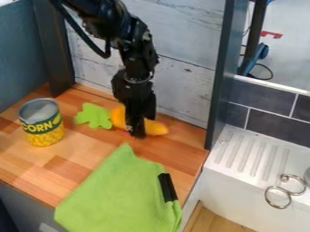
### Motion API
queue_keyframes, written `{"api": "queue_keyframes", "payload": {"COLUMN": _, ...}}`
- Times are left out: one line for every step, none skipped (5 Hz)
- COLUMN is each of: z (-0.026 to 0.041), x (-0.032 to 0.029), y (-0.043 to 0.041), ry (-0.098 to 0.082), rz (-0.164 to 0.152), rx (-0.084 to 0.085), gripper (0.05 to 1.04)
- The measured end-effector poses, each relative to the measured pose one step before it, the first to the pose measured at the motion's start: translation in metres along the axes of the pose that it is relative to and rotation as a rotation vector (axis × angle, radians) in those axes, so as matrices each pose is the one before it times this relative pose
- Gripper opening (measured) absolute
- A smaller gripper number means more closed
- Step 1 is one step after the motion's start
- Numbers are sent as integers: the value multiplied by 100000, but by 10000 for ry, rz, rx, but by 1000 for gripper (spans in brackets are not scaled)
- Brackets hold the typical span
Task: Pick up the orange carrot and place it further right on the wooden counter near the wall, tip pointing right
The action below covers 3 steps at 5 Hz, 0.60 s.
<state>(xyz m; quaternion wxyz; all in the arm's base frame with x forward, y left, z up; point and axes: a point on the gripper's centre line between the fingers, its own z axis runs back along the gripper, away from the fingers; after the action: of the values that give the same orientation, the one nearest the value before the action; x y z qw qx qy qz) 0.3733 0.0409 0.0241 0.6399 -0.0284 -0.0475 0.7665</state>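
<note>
In the camera view, the gripper (140,134) hung at the toy carrot (158,128), near the back edge of the counter (82,158); spread or pinching, I couldn't tell. A corn can (43,124) stood left, a green cloth (121,195) lay frontward.

Whitewashed boards (181,27) with dark seams form the back wall, between a dark upright (50,50) on the left and a dark post (221,68). A blue-grey panel (17,68) flanks the wood-block tabletop (79,152). At right, dark grey tiles (266,99) with pale grout rise behind a white, ridged drainboard (242,153). Pale light falls evenly.
</note>
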Motion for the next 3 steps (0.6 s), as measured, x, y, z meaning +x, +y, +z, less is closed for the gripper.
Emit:
{"api": "queue_keyframes", "payload": {"z": 2189, "x": 717, "y": -46, "ry": -438, "rz": -33, "rx": -190, "gripper": 1002}}
{"api": "queue_keyframes", "payload": {"z": 2280, "x": 770, "y": 876, "ry": -341, "rz": -1481, "rx": 351, "gripper": 1000}}
{"api": "queue_keyframes", "payload": {"z": 4354, "x": 1059, "y": 3215, "ry": -807, "rz": -2527, "rx": 338, "gripper": 1000}}
